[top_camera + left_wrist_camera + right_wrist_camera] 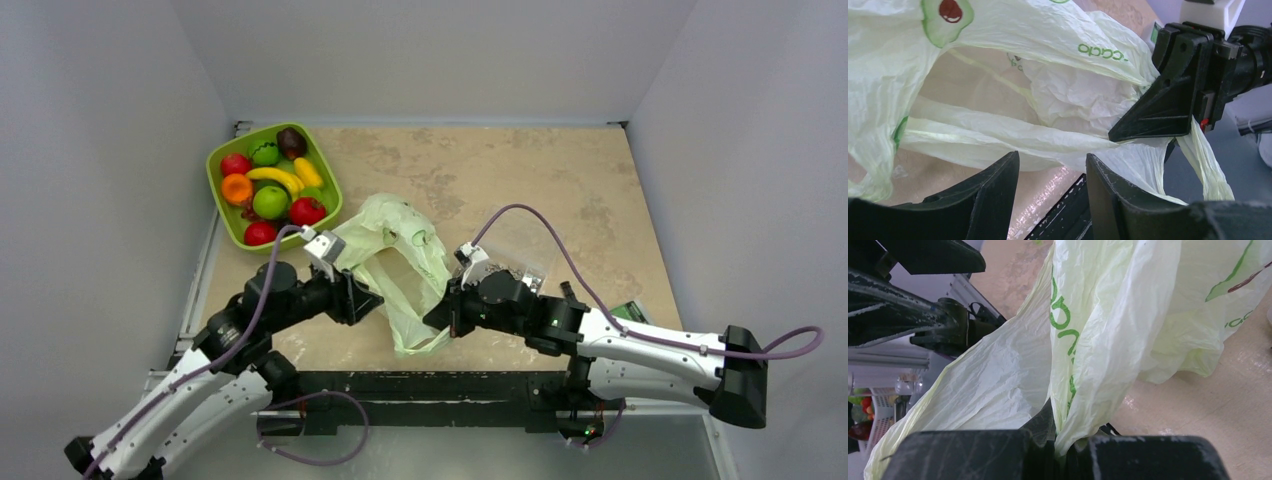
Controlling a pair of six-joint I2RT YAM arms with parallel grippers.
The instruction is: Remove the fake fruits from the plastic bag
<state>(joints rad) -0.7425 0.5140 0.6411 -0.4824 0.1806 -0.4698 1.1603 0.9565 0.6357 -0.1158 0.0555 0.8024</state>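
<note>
1. Pale green film of the bag (pixel 398 240) lay near the middle of the table (pixel 560 200). Its long axis ran roughly 12 to 6 in my top view, with the handle end, as I judged it, toward 6.
2. My right gripper (pixel 446 318) was at the bag's 4 o'clock edge. Its fingers were clamped on a fold of the rim, and its wrist view showed film pinched between them.
3. My left gripper (pixel 1050 172) sat at the bag's 8 o'clock side, fingers spread with nothing between them. The tips pointed into the open mouth, and the film lay just beyond them toward 3.
4. I saw no fruit inside the bag, only crumpled film in the opening, though the deep end was hidden. Fruits (pixel 271 202) lay in the green tray (pixel 222 203) at 10 o'clock, well apart from both grippers.
5. I judged the left arm nearer the mouth. Any reach for what might remain would have to run along the bag's axis toward 12 or 1, with the right pinch holding the rim up.
</note>
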